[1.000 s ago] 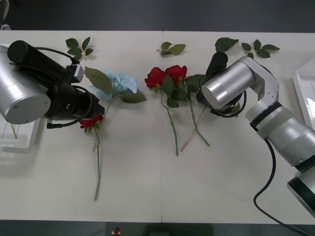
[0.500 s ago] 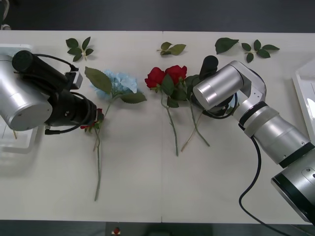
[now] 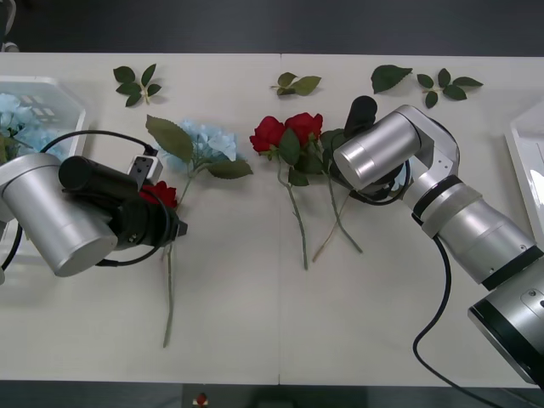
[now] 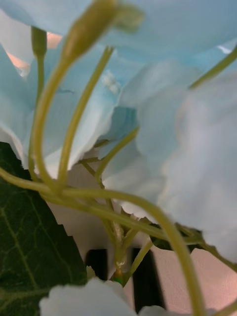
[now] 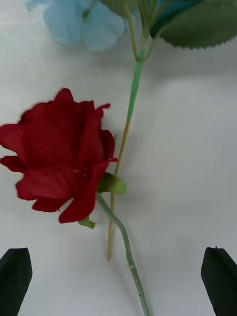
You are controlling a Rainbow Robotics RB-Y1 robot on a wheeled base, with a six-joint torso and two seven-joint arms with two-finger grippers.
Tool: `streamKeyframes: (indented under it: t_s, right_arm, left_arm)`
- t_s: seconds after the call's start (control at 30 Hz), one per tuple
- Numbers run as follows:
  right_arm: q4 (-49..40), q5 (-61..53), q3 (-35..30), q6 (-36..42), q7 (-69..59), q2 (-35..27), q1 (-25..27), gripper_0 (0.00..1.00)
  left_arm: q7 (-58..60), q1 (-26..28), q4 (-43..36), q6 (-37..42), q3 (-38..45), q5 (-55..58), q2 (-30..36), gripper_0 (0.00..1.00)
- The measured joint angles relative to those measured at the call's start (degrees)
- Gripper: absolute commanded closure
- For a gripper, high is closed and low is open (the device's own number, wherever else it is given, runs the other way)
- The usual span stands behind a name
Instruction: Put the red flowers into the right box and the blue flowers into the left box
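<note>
**Centre the left fingers on the rose stem before closing**

Your left gripper (image 5: 118,276) hangs wide open over a red rose (image 3: 159,193) lying on the table (image 3: 255,323) toward its left edge, its stem crossing the blue hydrangea (image 3: 208,140) stem. Close just below the bloom, on the rose stem alone. The right gripper sits behind the middle roses (image 3: 286,129), pressed into pale blue petals; its fingers are nearly shut.
</note>
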Motion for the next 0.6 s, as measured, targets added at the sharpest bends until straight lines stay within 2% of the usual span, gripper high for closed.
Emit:
streamKeyframes:
  t_s: [0.33,0.37,0.6]
  right_arm:
    - [-0.02,-1.62,-0.01,-0.02,0.01,-0.38,-0.09,1.00]
    - [-0.14,-2.65,-0.02,-0.01,0.03,-0.78,-0.13,1.00]
    - [-6.62,-10.97,-1.54,4.39,6.39,-7.09,-0.15,1.00]
  left_arm:
    - [-0.55,0.00,6.66,-3.93,-5.42,-4.55,-2.38,0.00]
    - [-0.63,0.00,6.91,-3.93,-5.42,-4.77,-2.90,0.02]
    - [-0.68,0.00,7.58,-3.93,-5.42,-5.38,-4.80,0.05]
